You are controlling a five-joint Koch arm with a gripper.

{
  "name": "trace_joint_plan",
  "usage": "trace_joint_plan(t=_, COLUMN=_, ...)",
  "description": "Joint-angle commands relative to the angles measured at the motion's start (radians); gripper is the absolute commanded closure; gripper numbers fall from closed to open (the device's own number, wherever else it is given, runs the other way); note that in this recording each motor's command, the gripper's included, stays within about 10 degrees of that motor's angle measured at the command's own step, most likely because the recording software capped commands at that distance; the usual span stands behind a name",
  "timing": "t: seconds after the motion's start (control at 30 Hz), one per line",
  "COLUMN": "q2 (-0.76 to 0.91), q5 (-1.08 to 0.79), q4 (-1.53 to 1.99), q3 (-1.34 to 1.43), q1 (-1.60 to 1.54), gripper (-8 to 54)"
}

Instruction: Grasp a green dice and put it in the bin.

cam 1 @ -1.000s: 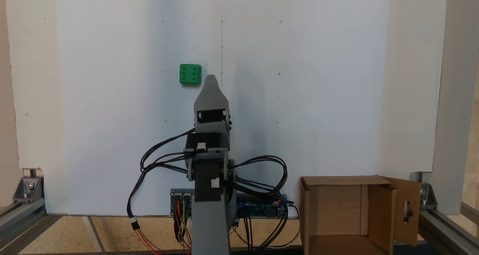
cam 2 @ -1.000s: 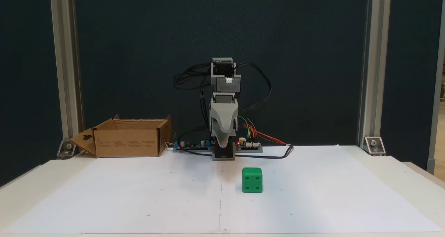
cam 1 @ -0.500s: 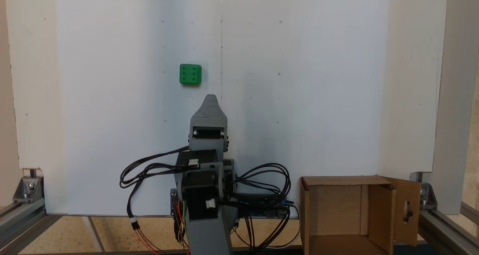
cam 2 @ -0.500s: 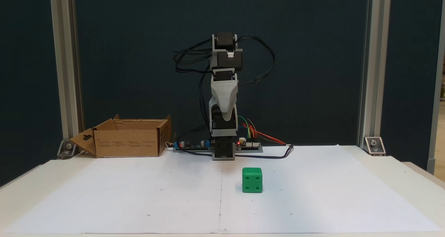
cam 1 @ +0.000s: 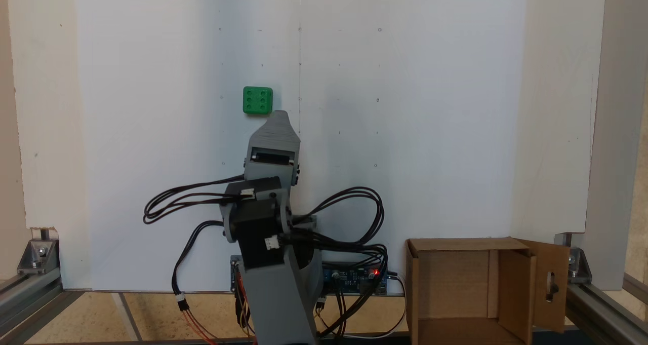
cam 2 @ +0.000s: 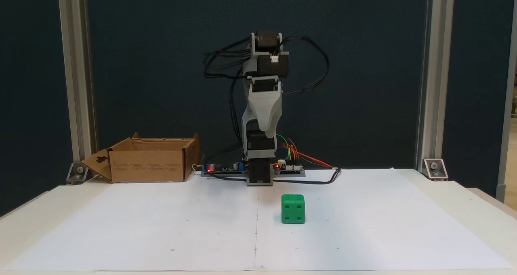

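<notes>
White paper covers the table (cam 2: 464,202); green dice (cam 2: 293,208) sits six-up, bin (cam 2: 147,160) well apart; jaws' state unclear.

A large white paper sheet (cam 1: 405,132) covers most of the surface (cam 2: 476,210) in both fixed views; it carries a thin centre line and scattered small dots. The pale surface shows as a border around the sheet. A circuit board (cam 1: 354,275) with a lit red lamp lies at the sheet's near edge in a fixed view; in another fixed view the board (cam 2: 291,168) lies at the sheet's far edge, with coloured wires (cam 2: 301,154) rising from it. Grey metal posts (cam 2: 74,77) stand at the surface's far corners, each with a corner bracket (cam 2: 434,168) at its foot. A dark blue panel (cam 2: 161,65) forms the backdrop behind them.
</notes>
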Motion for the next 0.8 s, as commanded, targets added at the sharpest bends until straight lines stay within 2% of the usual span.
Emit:
trace_joint_plan(t=0.0, q2=-0.006, q5=0.106, q4=0.002, q3=-0.054, q1=-0.029, gripper=2.2)
trace_joint_plan(t=0.5, q2=-0.166, q5=0.236, q4=-0.061, q3=-0.123, q1=-0.161, gripper=2.1)
trace_joint_plan(t=0.77, q2=-0.229, q5=0.245, q4=-0.103, q3=-0.123, q1=-0.202, gripper=2.1)
